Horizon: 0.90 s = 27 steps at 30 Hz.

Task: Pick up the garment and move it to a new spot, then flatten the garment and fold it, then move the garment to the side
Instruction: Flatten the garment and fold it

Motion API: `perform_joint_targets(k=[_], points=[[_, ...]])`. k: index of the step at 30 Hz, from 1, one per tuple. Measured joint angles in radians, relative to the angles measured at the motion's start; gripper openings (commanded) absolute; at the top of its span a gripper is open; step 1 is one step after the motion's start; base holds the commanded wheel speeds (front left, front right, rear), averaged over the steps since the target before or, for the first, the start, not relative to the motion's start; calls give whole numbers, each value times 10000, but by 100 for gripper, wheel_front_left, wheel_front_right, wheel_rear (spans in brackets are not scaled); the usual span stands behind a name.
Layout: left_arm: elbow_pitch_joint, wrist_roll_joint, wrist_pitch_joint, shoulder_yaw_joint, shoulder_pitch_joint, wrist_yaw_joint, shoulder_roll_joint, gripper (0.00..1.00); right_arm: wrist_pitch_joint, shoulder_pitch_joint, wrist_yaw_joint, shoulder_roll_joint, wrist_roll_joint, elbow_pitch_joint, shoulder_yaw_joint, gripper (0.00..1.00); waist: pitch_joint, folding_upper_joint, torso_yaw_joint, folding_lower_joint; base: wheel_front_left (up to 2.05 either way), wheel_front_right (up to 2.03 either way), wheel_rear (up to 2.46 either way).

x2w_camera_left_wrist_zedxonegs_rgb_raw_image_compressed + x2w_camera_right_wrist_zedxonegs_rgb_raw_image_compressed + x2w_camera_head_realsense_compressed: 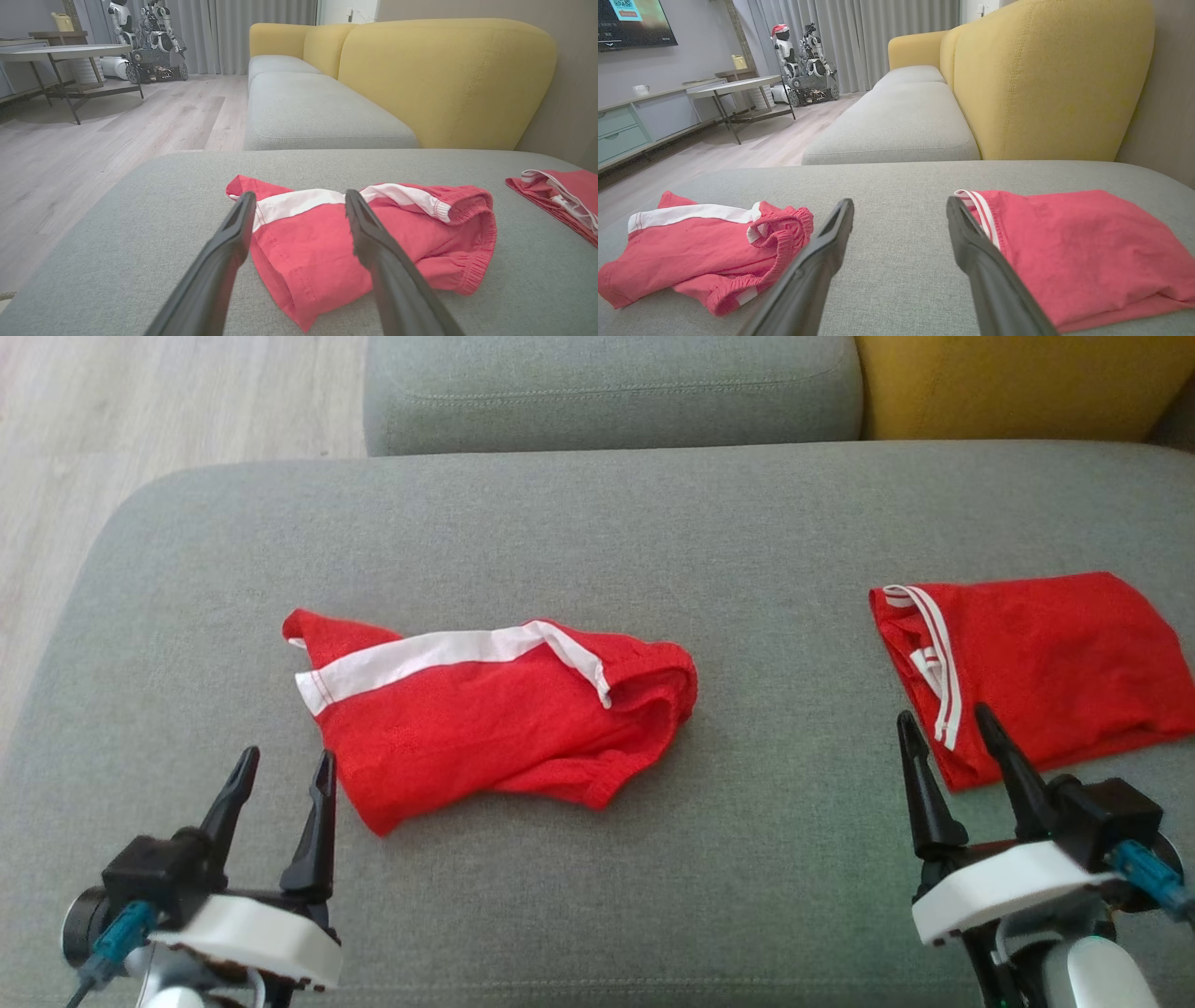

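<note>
A crumpled red garment (485, 719) with a white band lies mid-cushion on the grey sofa seat (597, 523); it also appears in the left wrist view (308, 252) and the right wrist view (691, 247). My left gripper (288, 754) hovers open just to the garment's near left, fingers pointing toward it, with nothing between them (300, 195). At the lower right my right gripper (943, 713) is open and empty (901, 200), by the near corner of a second red garment.
The second red garment (1046, 653), folded flat with white stripes, rests at the seat's right end (1073, 247). Another grey cushion (607, 392) and a yellow backrest (1008, 383) lie beyond. Wooden floor (140, 411) drops off past the seat's left edge. Bare cushion separates the two garments.
</note>
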State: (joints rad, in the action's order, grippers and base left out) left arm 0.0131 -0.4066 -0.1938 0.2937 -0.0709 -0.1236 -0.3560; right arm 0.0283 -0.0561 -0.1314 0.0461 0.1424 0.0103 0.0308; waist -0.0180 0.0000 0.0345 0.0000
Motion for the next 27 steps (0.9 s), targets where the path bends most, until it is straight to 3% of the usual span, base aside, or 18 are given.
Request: perform_joint_targets(k=[6, 11, 21, 27], points=[[35, 0, 0, 48, 95, 0, -10, 100, 25, 32, 0, 0, -2, -40, 142, 100, -119, 0, 80, 0, 0, 0, 0], [73, 0, -15, 134, 375, 48, -10, 100, 119, 331, 0, 2, 8, -479, 982, 100, -365, 0, 261, 0, 0, 0, 0], [-228, 0, -286, 290, 1469, 458, 107, 100, -192, 2892, 0, 31, 1024, -3103, 3797, 100, -1143, 0, 1015, 0, 0, 0, 0], [-545, 0, -416, 497, 2011, 635, 376, 100, -575, 4259, 0, 73, 1657, -4964, 4299, 100, -1550, 0, 1604, 0, 0, 0, 0]])
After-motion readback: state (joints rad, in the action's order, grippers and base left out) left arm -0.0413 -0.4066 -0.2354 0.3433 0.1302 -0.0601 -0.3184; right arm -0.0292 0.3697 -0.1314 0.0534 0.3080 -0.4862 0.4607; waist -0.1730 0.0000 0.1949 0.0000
